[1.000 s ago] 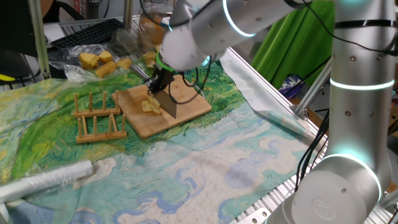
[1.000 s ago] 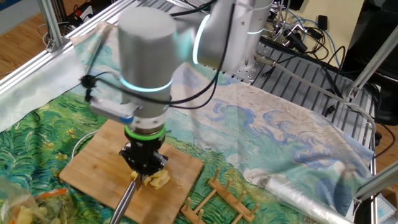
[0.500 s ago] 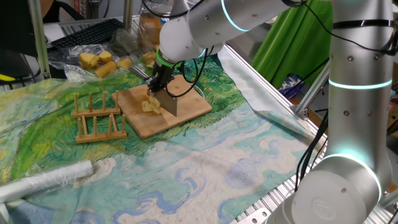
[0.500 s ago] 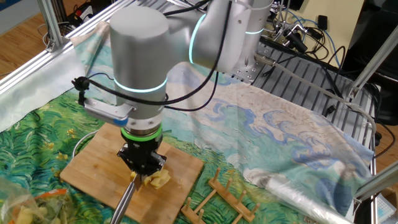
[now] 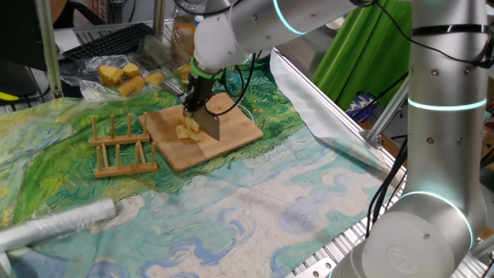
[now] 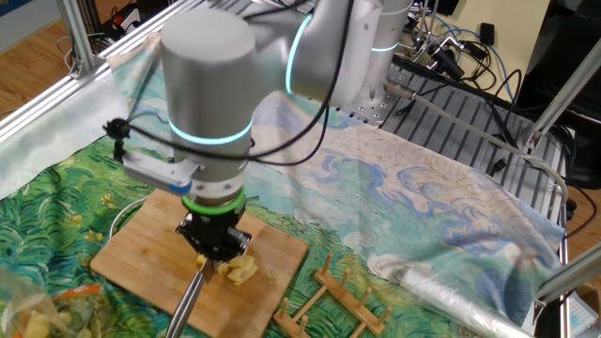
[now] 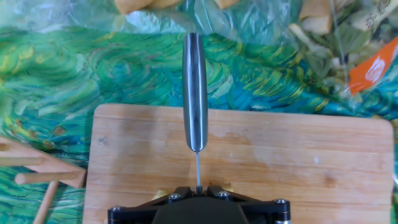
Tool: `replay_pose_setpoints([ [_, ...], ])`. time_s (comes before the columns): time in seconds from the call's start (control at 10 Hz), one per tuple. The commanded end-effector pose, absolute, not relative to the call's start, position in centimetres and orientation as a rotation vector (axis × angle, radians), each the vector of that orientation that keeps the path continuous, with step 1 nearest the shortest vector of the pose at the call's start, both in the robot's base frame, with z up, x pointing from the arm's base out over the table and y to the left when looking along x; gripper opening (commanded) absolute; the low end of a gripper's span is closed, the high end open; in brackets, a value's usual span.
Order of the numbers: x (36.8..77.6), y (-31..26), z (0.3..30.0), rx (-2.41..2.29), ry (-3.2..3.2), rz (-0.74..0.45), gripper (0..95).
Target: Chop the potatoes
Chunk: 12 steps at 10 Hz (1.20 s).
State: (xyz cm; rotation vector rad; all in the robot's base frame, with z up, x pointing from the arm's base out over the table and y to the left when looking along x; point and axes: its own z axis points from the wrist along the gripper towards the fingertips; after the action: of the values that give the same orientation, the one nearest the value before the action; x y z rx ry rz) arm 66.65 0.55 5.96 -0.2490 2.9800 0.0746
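Note:
The potatoes [image 5: 185, 131] are a small pale-yellow cluster of cut pieces on the wooden cutting board [image 5: 235, 133], also seen as potatoes [image 6: 240, 272] on the board [image 6: 131, 253]. My gripper [image 5: 197, 102] hangs right over them, shut on a knife. The blade [image 5: 209, 126] points down beside the pieces, and the steel handle [image 7: 195, 93] sticks out ahead across the board [image 7: 298, 162] in the hand view. There the gripper [image 7: 198, 186] clamps the thin blade spine, and only slivers of potato show at its sides. In the other fixed view the gripper [image 6: 214, 252] covers part of the pile.
A wooden peg rack [image 5: 122, 147] stands left of the board, seen too as rack [image 6: 338, 291]. A clear bag of yellow chunks [image 5: 123, 77] lies behind. A plastic-wrapped roll [image 5: 54, 224] rests near the front edge. Metal frame posts ring the table.
The gripper and knife have shifted slightly up and toward the back left over the potato pieces. The grip on the knife is unchanged.

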Motion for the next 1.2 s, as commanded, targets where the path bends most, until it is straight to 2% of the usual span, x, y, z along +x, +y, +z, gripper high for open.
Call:
replay_pose_setpoints([
  [0.1,66.6,0.4,6.1,-0.239,2.976,0.075,0.0],
  [0.3,66.6,0.7,5.3,-0.235,2.963,0.083,0.0],
  [0.5,66.9,1.2,2.0,-0.236,2.941,0.087,0.0],
  [0.6,67.0,1.2,1.6,-0.237,2.954,0.089,0.0],
  [1.2,67.1,1.2,3.0,-0.195,2.949,0.132,0.0],
])
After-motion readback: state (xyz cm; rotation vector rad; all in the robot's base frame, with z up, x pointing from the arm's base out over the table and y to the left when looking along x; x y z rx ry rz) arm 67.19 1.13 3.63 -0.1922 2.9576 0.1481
